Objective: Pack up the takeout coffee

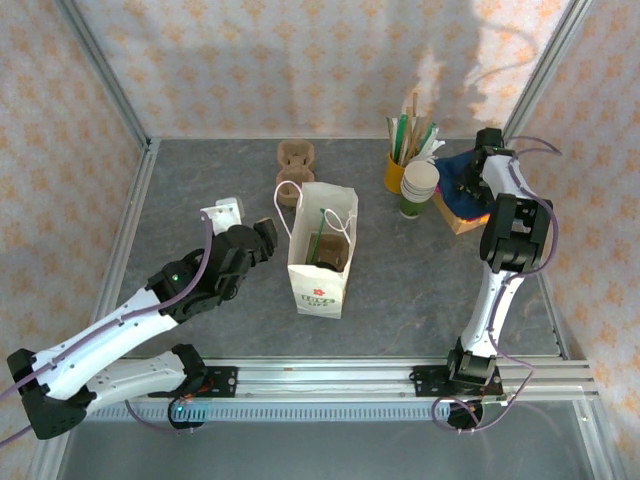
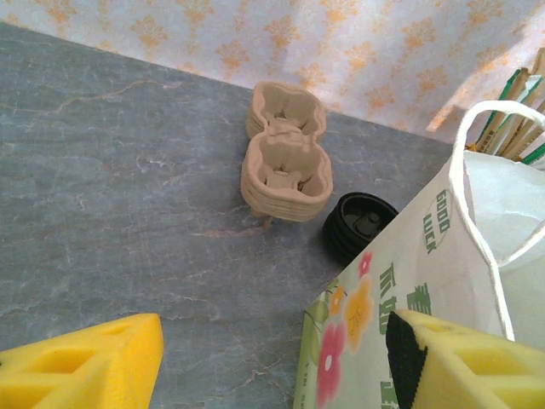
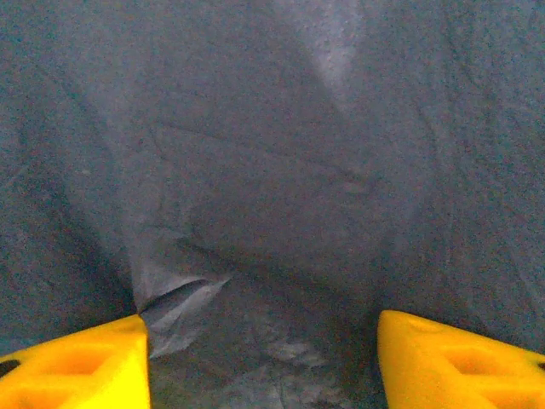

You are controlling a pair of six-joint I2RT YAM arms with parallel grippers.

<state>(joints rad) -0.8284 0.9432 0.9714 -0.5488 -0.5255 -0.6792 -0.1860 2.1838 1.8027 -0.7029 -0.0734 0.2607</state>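
We see left end effector [image 2: 272, 345] spread wide, empty, nr bag [image 2: 383, 298] edge, bare table [image 2: 128, 213] beside; right end effector [image 3: 260, 354] fingers apart over dk-blue sheet [image 3: 255, 170].

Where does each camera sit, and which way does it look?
Top external: above and behind the arms, looking down on the table; both arms show, bases at bottom.
Left wrist: on the left arm, facing the cup carrier and paper bag; yellow fingers show.
Right wrist: on the right arm, close over dark crumpled sheeting; yellow fingers show.
Shared: top and left wrist both catch the paper bag and cup carrier.
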